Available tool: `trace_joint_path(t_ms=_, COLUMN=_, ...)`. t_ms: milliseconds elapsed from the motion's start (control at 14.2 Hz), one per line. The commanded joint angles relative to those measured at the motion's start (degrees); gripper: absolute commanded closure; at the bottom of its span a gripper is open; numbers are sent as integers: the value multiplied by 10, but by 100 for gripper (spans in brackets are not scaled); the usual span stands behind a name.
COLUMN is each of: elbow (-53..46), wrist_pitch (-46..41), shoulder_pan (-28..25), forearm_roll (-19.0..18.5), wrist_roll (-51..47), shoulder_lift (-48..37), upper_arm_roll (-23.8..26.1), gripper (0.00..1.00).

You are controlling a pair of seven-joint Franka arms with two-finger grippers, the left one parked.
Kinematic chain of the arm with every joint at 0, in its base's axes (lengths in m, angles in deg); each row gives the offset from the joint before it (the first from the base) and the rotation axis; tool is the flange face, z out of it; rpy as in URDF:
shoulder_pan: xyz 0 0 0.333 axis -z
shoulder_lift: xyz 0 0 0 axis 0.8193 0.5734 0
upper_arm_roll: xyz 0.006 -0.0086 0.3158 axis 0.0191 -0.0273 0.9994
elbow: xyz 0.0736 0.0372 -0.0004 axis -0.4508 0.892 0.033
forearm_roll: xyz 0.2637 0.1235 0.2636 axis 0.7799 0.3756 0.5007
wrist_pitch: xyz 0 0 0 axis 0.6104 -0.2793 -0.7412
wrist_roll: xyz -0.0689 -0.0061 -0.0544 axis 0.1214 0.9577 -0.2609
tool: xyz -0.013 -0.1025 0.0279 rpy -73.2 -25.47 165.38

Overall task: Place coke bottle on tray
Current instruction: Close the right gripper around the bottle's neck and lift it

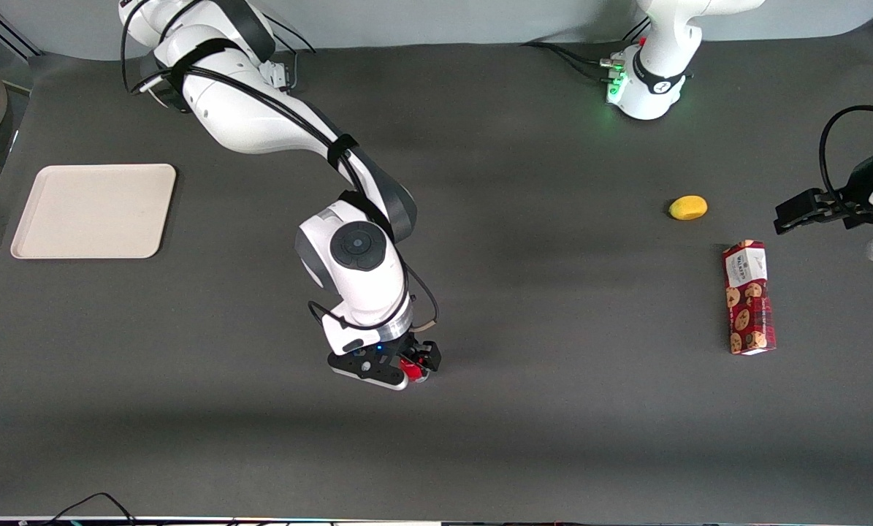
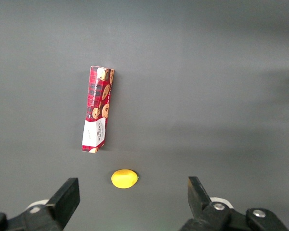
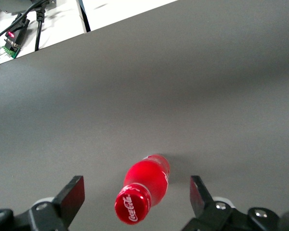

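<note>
Two black fingers (image 3: 72, 196) of the R gripper (image 1: 409, 369) stand spread apart either side of the upright coke bottle (image 3: 147, 186), w/ gaps both sides, per wrist cam. Front view shows only a red sliver of the bottle (image 1: 410, 367) under the gripper, mid-table toward the front edge. Tray (image 1: 93, 210) lies well apart near the working arm's end. Cookie box (image 1: 749, 297) & yellow lemon-like fruit (image 1: 688, 207) sit toward the parked arm's end.

Right arm stretched low, gripper (image 1: 412, 367) down, fingers (image 3: 72, 195) spread
</note>
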Motion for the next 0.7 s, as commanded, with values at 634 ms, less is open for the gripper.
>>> trace_joint_path(t_ms=634, elbow=-22, wrist_pitch=-1, shoulder_pan=-4, forearm_roll=9, wrist_roll=-18, shoulder_lift=18, upper_arm_roll=6, gripper=14)
